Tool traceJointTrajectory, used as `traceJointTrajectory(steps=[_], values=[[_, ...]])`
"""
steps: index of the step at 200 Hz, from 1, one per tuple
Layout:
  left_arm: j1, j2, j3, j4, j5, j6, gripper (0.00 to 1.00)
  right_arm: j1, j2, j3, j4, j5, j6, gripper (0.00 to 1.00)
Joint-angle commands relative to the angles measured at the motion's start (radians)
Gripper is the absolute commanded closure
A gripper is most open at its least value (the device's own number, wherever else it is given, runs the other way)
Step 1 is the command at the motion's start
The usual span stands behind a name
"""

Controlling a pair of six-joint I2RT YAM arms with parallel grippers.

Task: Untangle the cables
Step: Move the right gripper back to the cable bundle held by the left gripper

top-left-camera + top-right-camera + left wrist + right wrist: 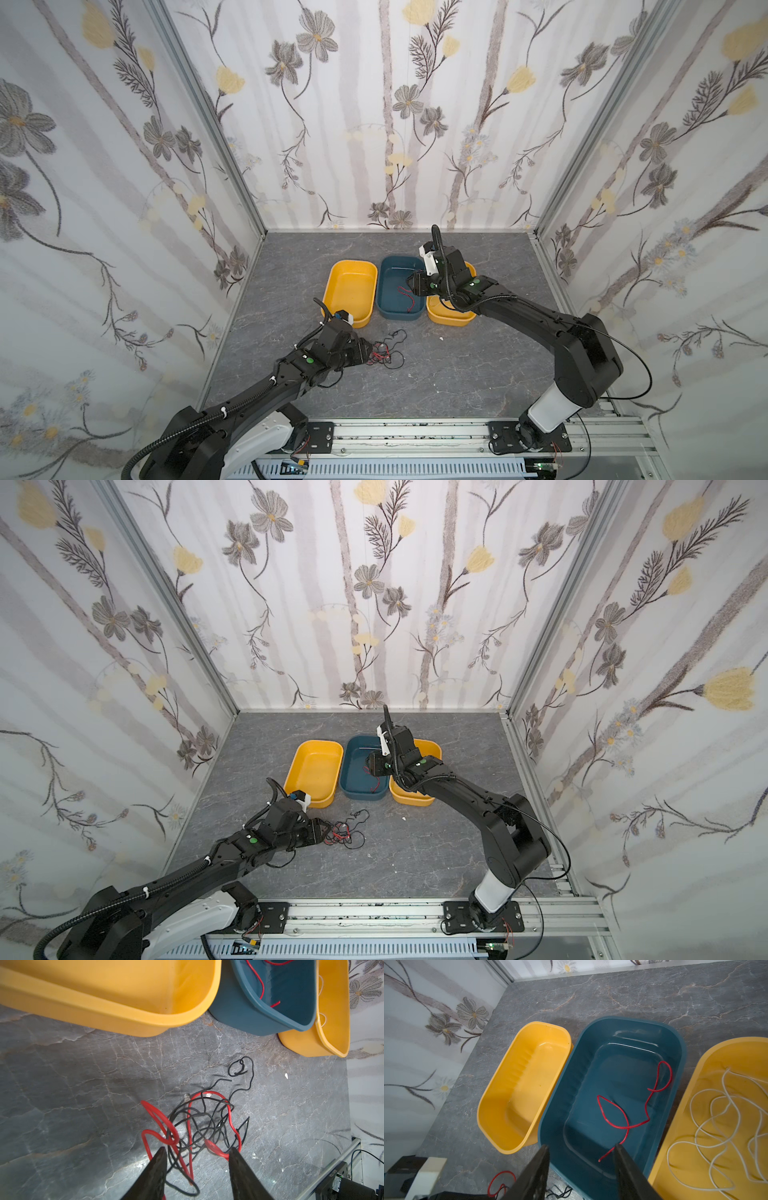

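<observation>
- The left claw (pixel 197 1149) is spread, its black fingers straddling the near edge of a tangle of thin red and black cables (pixel 199 1124) on the grey marbled tabletop (pixel 83 1084). Nothing is pinched.
- The right claw (pixel 581 1145) is spread too, above a dark blue oblong plastic bin (pixel 577 1084). A single thin red cable (pixel 627 1127) lies loose beyond its tips, one end just beside a finger.
- A yellow oblong plastic bin (pixel 519 1084) flanks that claw on one side. On the other, a second yellow plastic bin (pixel 685 1105) holds limp white cables (pixel 720 1118).
</observation>
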Motion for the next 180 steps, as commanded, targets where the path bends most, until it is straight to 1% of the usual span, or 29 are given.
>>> traceJointTrajectory(steps=[1, 35, 42, 44, 50, 88, 135, 158, 180], values=[[0.0, -0.001, 0.008, -0.009, -0.009, 0.001, 0.5, 0.031, -0.034, -0.028, 0.037, -0.067, -0.016, 0.49], [0.001, 0.002, 0.01, -0.035, -0.013, -0.007, 0.5, 0.109, -0.095, -0.137, 0.075, -0.079, 0.003, 0.51], [0.001, -0.003, 0.01, -0.036, -0.014, -0.012, 0.5, 0.112, -0.103, -0.161, 0.085, -0.082, 0.008, 0.51], [0.0, -0.004, 0.011, -0.038, -0.013, -0.014, 0.5, 0.137, -0.105, -0.169, 0.087, -0.084, 0.01, 0.51], [0.001, -0.008, 0.011, -0.039, -0.012, -0.018, 0.5, 0.157, -0.112, -0.189, 0.096, -0.087, 0.013, 0.51], [0.001, -0.044, 0.031, -0.075, -0.013, -0.061, 0.49, 0.236, -0.115, -0.274, 0.138, -0.106, 0.017, 0.5], [0.0, -0.087, 0.051, -0.189, -0.06, -0.133, 0.39, 0.33, -0.056, -0.289, 0.172, -0.076, -0.008, 0.49], [0.006, -0.11, 0.04, -0.232, -0.094, -0.144, 0.39, 0.361, -0.009, -0.267, 0.175, -0.057, -0.03, 0.49], [0.018, -0.131, 0.024, -0.235, -0.106, -0.148, 0.38, 0.383, 0.03, -0.245, 0.178, -0.035, -0.042, 0.49]])
